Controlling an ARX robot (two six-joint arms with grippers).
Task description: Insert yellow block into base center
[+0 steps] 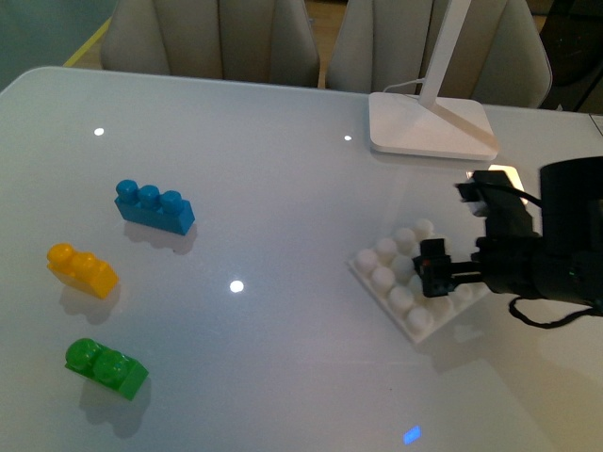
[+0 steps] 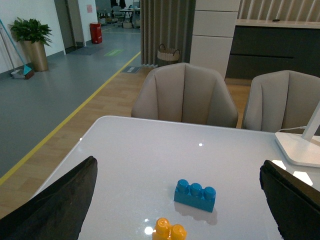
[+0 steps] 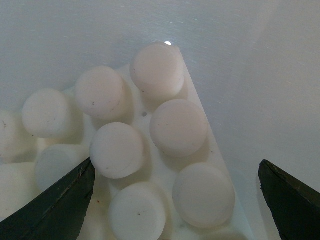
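Office floor in grey with a yellow line (image 2: pixel 95 85) painted along it stretches behind the scene, with a potted green plant (image 2: pixel 31 35) by the far wall and two padded beige chairs (image 2: pixel 184 95) drawn up to the far edge of the glossy white table (image 1: pixel 283 160). Ceiling lights glint off that smooth top, so the bricks would probably slide if nudged. A flat white lamp foot (image 1: pixel 429 124) sits near the far right corner, out of the working area. Toward the right edge lies the white square studded plastic base (image 1: pixel 421 329), turned cornerwise. The right arm's fingers (image 3: pixel 55 205) are spread wide and hold nothing. One is over the studs and the other is off the plate's edge, most likely placed there to steady or square the base for the insertion. Along the left edge, well apart from the base, three bricks lie in a loose line: a blue three-stud plastic brick (image 1: pixel 155 207) farthest, the small yellow-orange two-stud block (image 1: pixel 83 269) in the middle, and a green two-stud brick (image 1: pixel 105 365) nearest. The left arm's fingers (image 2: pixel 50 205) are released and empty. They hang above the table with the yellow block between them in the wrist view, but point nearly level, not lined up for pickup, so nothing is inserted yet.
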